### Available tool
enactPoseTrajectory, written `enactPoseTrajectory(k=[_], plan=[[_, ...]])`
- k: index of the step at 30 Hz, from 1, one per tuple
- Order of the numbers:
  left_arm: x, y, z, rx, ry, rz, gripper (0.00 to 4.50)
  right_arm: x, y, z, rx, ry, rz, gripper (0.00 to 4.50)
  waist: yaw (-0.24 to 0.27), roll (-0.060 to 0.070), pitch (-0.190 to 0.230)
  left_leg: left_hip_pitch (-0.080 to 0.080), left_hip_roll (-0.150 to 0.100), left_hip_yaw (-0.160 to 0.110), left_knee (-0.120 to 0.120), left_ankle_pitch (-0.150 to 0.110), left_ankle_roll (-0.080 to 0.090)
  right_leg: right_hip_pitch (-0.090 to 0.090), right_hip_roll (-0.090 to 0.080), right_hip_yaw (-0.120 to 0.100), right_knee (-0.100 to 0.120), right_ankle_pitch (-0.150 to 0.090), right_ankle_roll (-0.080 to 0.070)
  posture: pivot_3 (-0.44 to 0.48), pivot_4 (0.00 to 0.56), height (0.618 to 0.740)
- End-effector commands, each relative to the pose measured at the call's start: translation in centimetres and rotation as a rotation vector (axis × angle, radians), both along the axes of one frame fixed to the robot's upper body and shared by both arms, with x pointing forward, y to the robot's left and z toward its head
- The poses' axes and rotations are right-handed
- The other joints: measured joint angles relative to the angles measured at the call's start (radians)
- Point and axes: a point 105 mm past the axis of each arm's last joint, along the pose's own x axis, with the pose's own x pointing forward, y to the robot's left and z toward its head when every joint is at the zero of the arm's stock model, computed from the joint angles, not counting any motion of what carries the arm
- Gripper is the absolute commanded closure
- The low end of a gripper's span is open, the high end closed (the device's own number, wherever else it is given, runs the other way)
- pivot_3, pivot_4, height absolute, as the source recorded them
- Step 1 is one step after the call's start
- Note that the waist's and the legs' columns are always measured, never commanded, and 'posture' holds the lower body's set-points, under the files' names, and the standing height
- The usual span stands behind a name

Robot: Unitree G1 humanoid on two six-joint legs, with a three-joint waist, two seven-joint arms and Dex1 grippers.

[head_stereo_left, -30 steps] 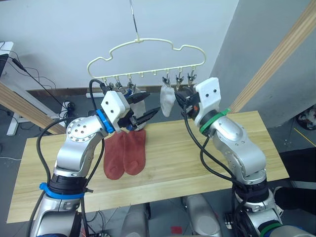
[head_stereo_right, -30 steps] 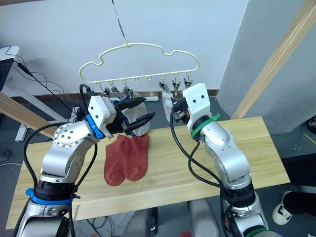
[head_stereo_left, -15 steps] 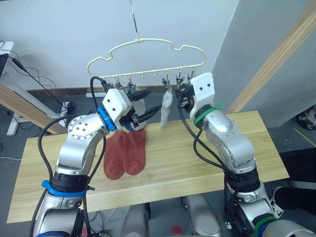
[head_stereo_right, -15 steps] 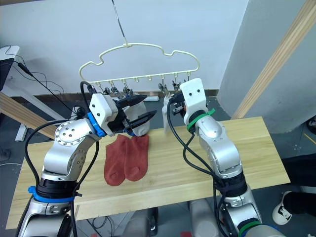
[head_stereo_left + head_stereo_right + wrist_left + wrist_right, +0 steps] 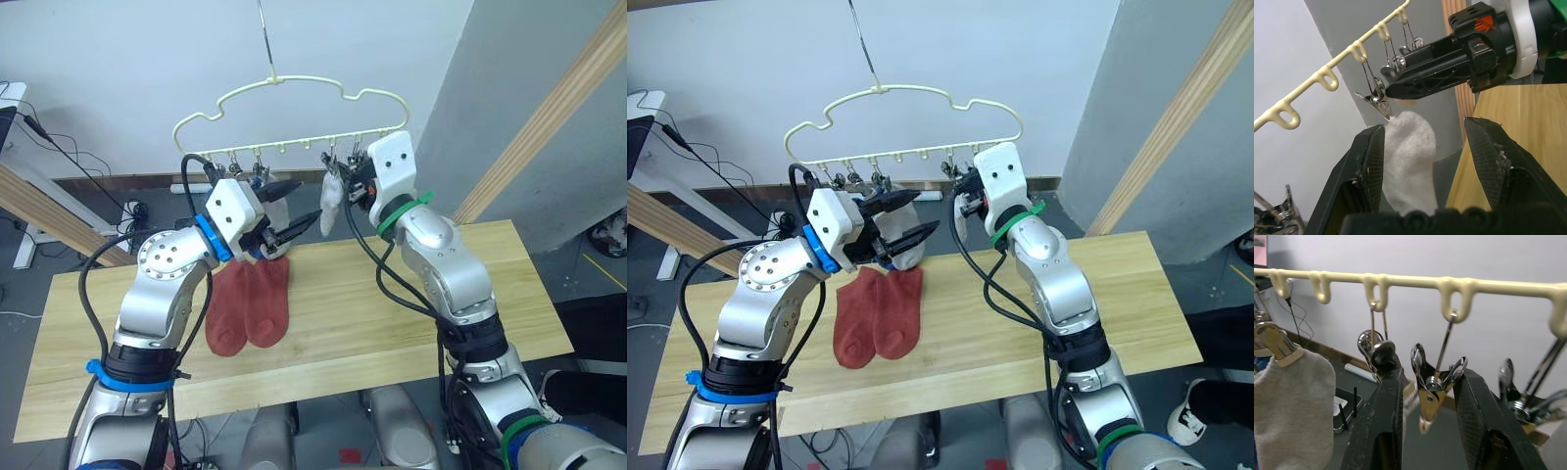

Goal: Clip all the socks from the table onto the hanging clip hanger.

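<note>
Two rust-red socks (image 5: 249, 303) are laid side by side on the table (image 5: 343, 323), below the left gripper (image 5: 290, 212). A grey sock (image 5: 330, 202) is clipped to the pale hanger (image 5: 294, 108), beside the right gripper (image 5: 1425, 431).

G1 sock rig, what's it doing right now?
It is clipping socks onto the clip hanger. The right gripper is raised to the bar, open, with an empty metal clip between its fingers. The left gripper is open beside a light grey sock already hanging from a clip. Two rust-red socks lie on the table.
</note>
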Motion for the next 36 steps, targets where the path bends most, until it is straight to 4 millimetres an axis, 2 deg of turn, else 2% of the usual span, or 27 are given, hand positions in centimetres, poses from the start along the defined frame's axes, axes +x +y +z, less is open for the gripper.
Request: enactPoseTrajectory(k=[1, 14, 36], plan=[[-0.5, -0.3, 0.6, 0.006, -0.045, -0.012, 1.67, -0.4, 0.6, 1.7, 0.016, -0.068, 0.028, 2.99, 0.0, 0.0, 0.0, 0.0, 0.0, 0.0, 0.0, 0.0, 0.0, 0.0, 0.0, 0.0, 0.0, 0.0, 0.0, -0.23, 0.298, 0.733], [-0.5, -0.4, 0.3, 0.01, -0.039, -0.01, 1.67, -0.2, 1.1, 2.1, 0.03, -0.083, 0.038, 2.99, 0.0, 0.0, 0.0, 0.0, 0.0, 0.0, 0.0, 0.0, 0.0, 0.0, 0.0, 0.0, 0.0, 0.0, 0.0, -0.221, 0.298, 0.733], [-0.6, -0.6, 0.2, 0.014, -0.036, -0.016, 1.67, 0.2, 0.8, 2.8, 0.066, -0.108, 0.01, 2.99, 0.0, 0.0, 0.0, 0.0, 0.0, 0.0, 0.0, 0.0, 0.0, 0.0, 0.0, 0.0, 0.0, 0.0, 0.0, -0.219, 0.294, 0.733]])
